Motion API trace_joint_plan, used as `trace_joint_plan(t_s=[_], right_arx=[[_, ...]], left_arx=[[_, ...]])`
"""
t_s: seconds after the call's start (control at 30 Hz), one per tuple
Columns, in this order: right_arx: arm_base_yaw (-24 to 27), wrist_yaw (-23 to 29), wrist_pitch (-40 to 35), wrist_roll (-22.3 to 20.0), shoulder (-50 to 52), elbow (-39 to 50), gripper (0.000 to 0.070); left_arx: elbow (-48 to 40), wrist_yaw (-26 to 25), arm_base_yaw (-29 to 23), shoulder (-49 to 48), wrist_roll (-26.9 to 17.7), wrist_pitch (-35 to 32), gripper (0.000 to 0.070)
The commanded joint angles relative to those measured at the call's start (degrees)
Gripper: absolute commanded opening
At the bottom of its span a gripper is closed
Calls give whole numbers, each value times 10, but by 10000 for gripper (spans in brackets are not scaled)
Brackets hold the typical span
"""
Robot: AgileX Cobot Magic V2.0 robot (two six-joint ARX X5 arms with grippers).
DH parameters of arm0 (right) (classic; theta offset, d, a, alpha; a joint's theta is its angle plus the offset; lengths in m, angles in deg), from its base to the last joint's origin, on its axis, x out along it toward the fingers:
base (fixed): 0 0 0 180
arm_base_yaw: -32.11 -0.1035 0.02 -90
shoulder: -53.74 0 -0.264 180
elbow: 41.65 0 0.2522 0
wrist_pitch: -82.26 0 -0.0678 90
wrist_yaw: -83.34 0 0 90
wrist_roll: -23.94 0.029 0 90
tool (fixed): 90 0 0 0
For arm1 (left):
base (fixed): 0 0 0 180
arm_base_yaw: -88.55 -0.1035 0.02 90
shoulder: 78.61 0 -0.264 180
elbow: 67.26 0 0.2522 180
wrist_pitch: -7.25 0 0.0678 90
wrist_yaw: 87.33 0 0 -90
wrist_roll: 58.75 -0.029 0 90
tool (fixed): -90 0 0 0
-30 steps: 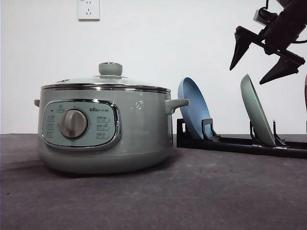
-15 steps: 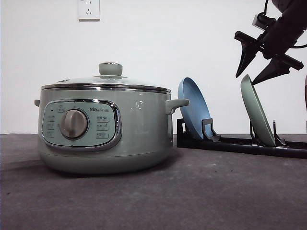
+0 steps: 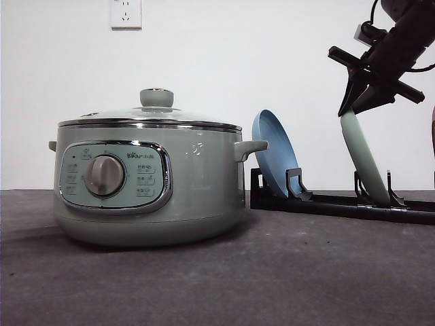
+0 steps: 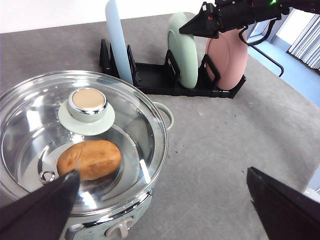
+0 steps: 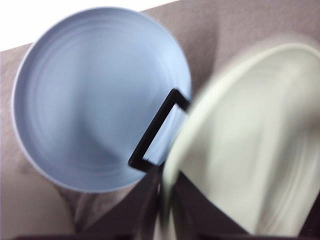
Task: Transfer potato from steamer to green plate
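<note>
Right pincer sits at the top edge of the green plate, one black finger on either side of the rim; the right wrist view confirms this, with the blurred pale rim of the green plate running down between the two dark fingers, though whether they already press on it I cannot tell. Its arm comes down steeply from the upper right corner of the front view, wrist tilted so the fingers point down and to the left. That plate stands on edge, leaning, in a black rack on the dark grey bench, with a blue plate in the slot nearer the steamer. From the front the steamer shows its control panel, grey dial and knobbed glass lid, closed, and nothing of what is inside. The left wrist view looks down through that lid and shows the potato lying inside the pot, under the glass. It also shows a pink plate standing in the rack just to the right of the green plate, and the right pincer at that plate's top. Left pincer hangs above the steamer's front edge, its two dark fingers spread wide apart and holding nothing. Behind the blue plate in the right wrist view lies the grey bench.
</note>
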Motion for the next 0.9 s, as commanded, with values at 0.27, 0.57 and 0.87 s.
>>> trace_joint_plan(t_s=[0.27, 0.57, 0.87], right_arx=[[10, -55, -9, 38, 8, -17, 0], [1, -140, -5, 43, 105, -17, 0], [-34, -145, 141, -88, 242, -17, 0]], left_arx=[[15, -1, 2, 4, -1, 11, 700], [15, -1, 2, 4, -1, 16, 700], [15, -1, 2, 4, -1, 18, 700]])
